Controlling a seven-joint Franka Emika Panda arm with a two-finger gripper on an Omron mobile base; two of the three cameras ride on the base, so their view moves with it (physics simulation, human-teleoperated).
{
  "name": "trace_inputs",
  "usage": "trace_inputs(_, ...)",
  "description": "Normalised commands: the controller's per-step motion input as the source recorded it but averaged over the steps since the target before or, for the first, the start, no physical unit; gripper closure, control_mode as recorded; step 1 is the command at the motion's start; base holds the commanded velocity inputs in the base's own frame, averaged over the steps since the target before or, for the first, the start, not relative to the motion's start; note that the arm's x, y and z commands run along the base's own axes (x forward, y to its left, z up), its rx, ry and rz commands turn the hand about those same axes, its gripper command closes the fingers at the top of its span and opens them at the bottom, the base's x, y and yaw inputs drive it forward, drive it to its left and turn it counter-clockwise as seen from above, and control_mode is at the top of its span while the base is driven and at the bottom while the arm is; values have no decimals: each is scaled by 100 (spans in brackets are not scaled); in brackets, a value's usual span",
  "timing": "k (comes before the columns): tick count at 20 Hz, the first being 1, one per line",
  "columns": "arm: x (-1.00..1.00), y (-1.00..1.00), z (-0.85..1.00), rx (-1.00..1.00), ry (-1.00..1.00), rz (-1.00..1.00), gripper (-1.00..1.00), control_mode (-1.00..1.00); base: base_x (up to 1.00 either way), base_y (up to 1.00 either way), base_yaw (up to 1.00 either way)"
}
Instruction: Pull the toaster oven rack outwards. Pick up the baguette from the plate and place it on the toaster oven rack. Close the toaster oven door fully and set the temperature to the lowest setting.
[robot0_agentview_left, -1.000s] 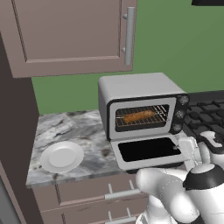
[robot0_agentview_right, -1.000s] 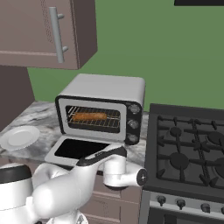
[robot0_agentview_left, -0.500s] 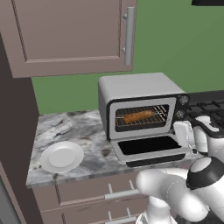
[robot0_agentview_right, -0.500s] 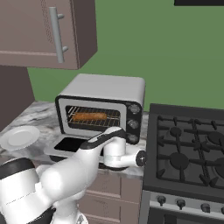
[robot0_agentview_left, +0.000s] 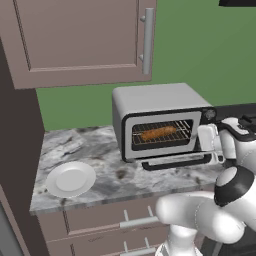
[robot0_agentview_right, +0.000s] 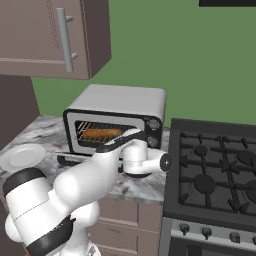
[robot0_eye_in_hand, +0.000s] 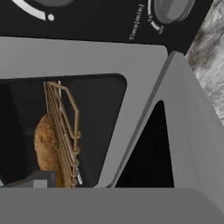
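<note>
Toaster oven door (robot0_agentview_left: 176, 161) swung further up, part-open; jaws' state can't be told.

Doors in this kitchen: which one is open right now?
The toaster oven door, part-open in front of the baguette inside. The upper cabinet door sits shut, flush with its frame.

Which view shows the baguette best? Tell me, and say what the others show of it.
The left base view: the baguette lies full length on the toaster oven rack, seen through the open front. The right base view shows it smaller, with the arm close by. The hand view shows it rolled sideways and cut off behind the gripper.
</note>
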Motion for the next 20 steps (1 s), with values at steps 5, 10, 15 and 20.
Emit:
trace_inputs(5, 50, 7, 33, 2, -8, 0, -100, -100, 0, 0, 0)
trace_inputs(10, 25, 10, 33, 4, -19, -7, -100, -100, 0, 0, 0)
trace_inputs(15, 8, 23, 18, 1, -32, -23, -100, -100, 0, 0, 0)
trace_inputs(20, 0, 34, 3, 0, -32, -37, -100, -100, 0, 0, 0)
